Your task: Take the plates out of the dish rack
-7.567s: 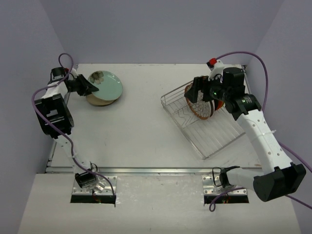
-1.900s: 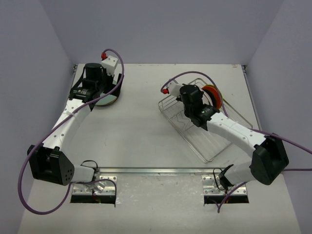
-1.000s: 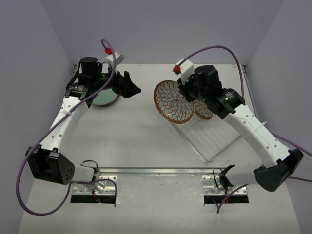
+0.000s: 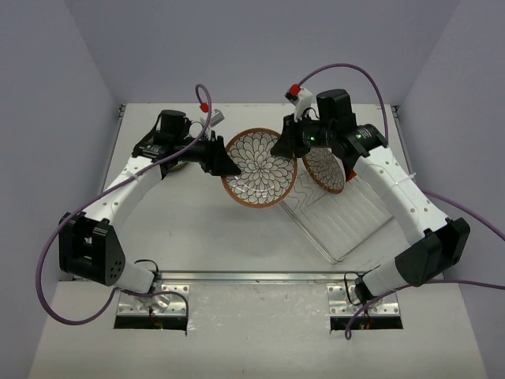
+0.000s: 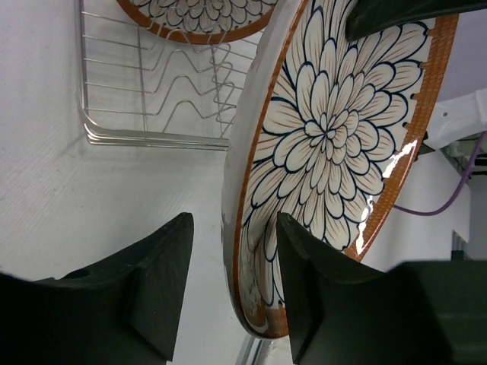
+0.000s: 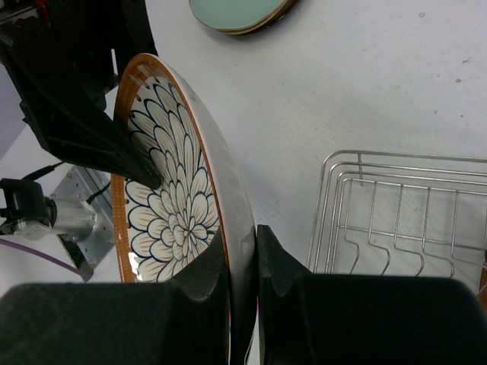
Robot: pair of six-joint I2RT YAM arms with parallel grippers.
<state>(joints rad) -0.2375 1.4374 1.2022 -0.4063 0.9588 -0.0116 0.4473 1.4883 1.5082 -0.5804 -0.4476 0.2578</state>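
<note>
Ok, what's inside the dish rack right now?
One floral plate with an orange rim stands at the far end of the dish rack. The right arm covers the rack's far corner, so any plate behind it cannot be seen.

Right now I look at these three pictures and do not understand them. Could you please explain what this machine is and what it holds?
Two robot arms stand at a table. One picture looks down from above; the other two come from a camera on each wrist. The right tool is shut on the rim of a flower-patterned plate, held beside the dish rack. The left tool is open around the same rim. A second patterned plate stands in the rack; a stack of plates lies far left.
</note>
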